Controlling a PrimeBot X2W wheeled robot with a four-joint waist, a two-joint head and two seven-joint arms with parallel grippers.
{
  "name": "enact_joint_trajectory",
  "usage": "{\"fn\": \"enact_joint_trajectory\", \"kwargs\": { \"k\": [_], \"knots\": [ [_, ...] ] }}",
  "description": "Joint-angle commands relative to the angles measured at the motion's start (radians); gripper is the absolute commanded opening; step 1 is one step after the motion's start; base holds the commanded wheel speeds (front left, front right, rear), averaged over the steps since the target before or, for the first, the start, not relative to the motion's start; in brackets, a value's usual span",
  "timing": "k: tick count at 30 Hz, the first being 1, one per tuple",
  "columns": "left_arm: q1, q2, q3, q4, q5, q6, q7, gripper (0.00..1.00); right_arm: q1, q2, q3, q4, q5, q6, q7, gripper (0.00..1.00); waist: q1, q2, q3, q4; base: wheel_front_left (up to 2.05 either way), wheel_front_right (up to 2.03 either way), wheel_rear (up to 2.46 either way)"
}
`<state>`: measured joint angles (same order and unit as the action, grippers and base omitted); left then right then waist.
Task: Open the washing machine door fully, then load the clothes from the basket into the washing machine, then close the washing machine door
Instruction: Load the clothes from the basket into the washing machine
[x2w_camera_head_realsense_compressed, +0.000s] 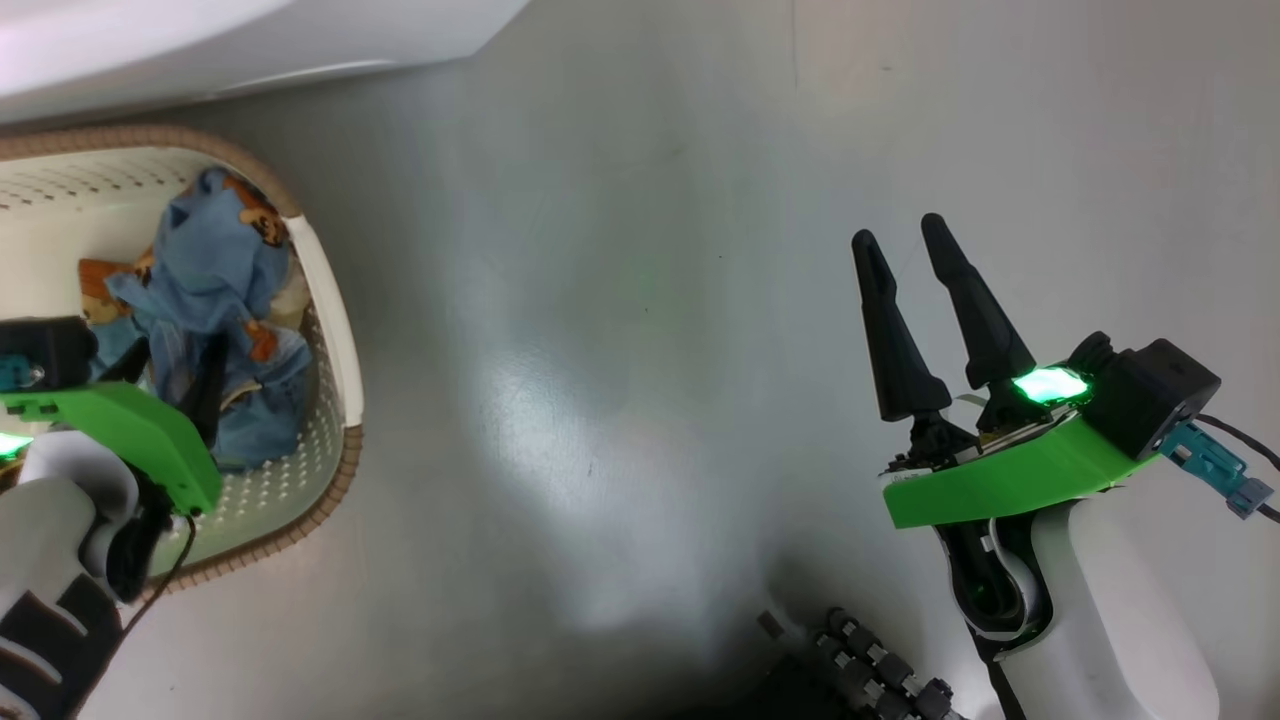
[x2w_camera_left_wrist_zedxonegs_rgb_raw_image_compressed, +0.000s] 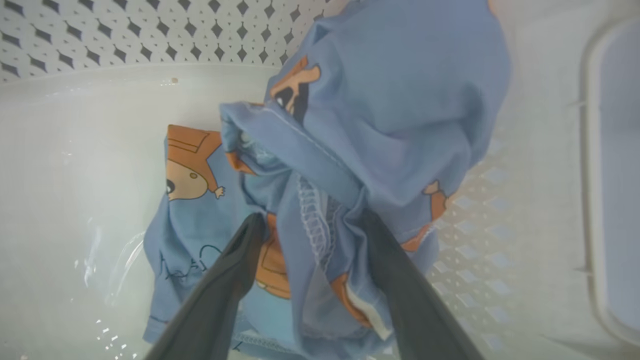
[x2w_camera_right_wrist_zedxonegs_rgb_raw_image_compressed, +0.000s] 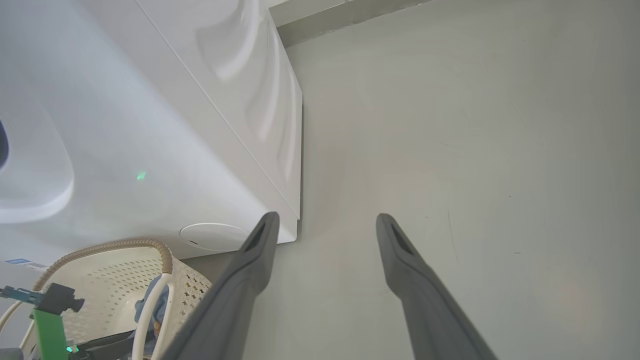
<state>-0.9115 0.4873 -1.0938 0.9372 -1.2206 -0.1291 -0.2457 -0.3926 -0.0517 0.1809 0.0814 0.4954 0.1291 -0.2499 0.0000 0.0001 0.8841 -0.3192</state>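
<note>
The left fingers (x2w_camera_left_wrist_zedxonegs_rgb_raw_image_compressed: 220, 285) stand spread wide, reaching down into the basket (x2w_camera_left_wrist_zedxonegs_rgb_raw_image_compressed: 100, 30). A bunched fold of the clothes (x2w_camera_left_wrist_zedxonegs_rgb_raw_image_compressed: 400, 100) lies between them, and the cloth touches the inner side of both fingers, but they are not pinched together on it. The clothes are light-blue fabric with orange-brown cartoon prints, heaped in one crumpled pile. One part is pushed up against the perforated wall of the basket and another part lies flat on its pale bottom. In the head view the pile (x2w_camera_head_realsense_compressed: 215, 260) sits in the right-hand part of the basket (x2w_camera_head_realsense_compressed: 335, 330), just inside its white inner edge and brown woven-look rim, with the left arm's green bracket (x2w_camera_head_realsense_compressed: 140, 430) above it.

The right fingers (x2w_camera_head_realsense_compressed: 895, 340) are also wide apart and hold nothing. They hover over the bare grey floor (x2w_camera_head_realsense_compressed: 600, 350), well apart from the basket, with a glowing green light at their base. In the right wrist view those fingers (x2w_camera_right_wrist_zedxonegs_rgb_raw_image_compressed: 240, 290) point towards the lower front corner of the washing machine (x2w_camera_right_wrist_zedxonegs_rgb_raw_image_compressed: 150, 125), a big white box standing on the floor. The basket (x2w_camera_right_wrist_zedxonegs_rgb_raw_image_compressed: 125, 245) stands just beside the machine's front, below a small round white cover (x2w_camera_right_wrist_zedxonegs_rgb_raw_image_compressed: 212, 236) and near a small blue sticker (x2w_camera_right_wrist_zedxonegs_rgb_raw_image_compressed: 17, 261).
</note>
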Motion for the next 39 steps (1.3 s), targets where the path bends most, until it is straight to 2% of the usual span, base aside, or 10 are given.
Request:
{"fn": "enact_joint_trajectory", "kwargs": {
  "k": [1, 2, 3, 4, 5, 15, 21, 28, 39],
  "knots": [
    [-0.003, 0.037, 0.009, -0.003, -0.018, -0.002, 0.005, 1.0, 0.022, 0.001, 0.02, -0.023, -0.006, 0.002, -0.012, 1.0, 0.0, -0.0001, 0.005, -0.003, 0.0, 0.0, 0.0],
    [-0.007, 0.04, 0.002, -0.005, -0.032, -0.002, 0.009, 0.89, 0.023, 0.001, 0.02, -0.024, -0.007, 0.002, -0.012, 1.0, 0.0, -0.0001, 0.006, -0.002, 0.0, 0.0, 0.0],
    [-0.011, 0.042, -0.006, -0.007, -0.043, -0.002, 0.011, 0.49, 0.024, 0.001, 0.019, -0.025, -0.008, 0.002, -0.012, 1.0, 0.0, -0.0001, 0.007, -0.001, 0.0, 0.0, 0.0],
    [-0.014, 0.043, -0.011, -0.009, -0.056, -0.002, 0.01, 0.28, 0.025, 0.001, 0.018, -0.025, -0.01, 0.002, -0.012, 1.0, 0.0, -0.0001, 0.007, 0.0, 0.0, 0.0, 0.0],
    [-0.017, 0.044, -0.015, -0.01, -0.069, -0.002, 0.01, 0.0, 0.026, 0.001, 0.017, -0.024, -0.011, 0.002, -0.012, 1.0, 0.0, -0.0001, 0.006, 0.002, 0.0, 0.0, 0.0],
    [-0.007, 0.028, -0.049, -0.012, -0.138, -0.002, -0.009, 0.0, 0.022, 0.001, -0.001, -0.001, -0.027, 0.002, -0.012, 1.0, 0.0, -0.0001, -0.061, 0.044, 0.0, 0.0, 0.0],
    [0.03, 0.031, -0.002, -0.026, -0.151, -0.002, -0.015, 0.0, 0.029, 0.001, -0.017, 0.026, -0.039, 0.002, -0.012, 1.0, 0.0, -0.0001, -0.144, 0.09, 0.0, 0.0, 0.0],
    [0.119, 0.026, 0.165, -0.073, -0.037, -0.002, -0.016, 0.0, 0.053, 0.001, -0.034, 0.062, -0.053, 0.002, -0.012, 1.0, 0.0, -0.0001, -0.258, 0.146, 0.0, 0.0, 0.0],
    [0.262, -0.023, 0.387, -0.17, 0.204, -0.002, -0.016, 0.0, 0.119, 0.001, -0.074, 0.121, -0.085, 0.002, -0.012, 1.0, 0.0, -0.0001, -0.435, 0.227, 0.0, 0.0, 0.0]
  ]
}}
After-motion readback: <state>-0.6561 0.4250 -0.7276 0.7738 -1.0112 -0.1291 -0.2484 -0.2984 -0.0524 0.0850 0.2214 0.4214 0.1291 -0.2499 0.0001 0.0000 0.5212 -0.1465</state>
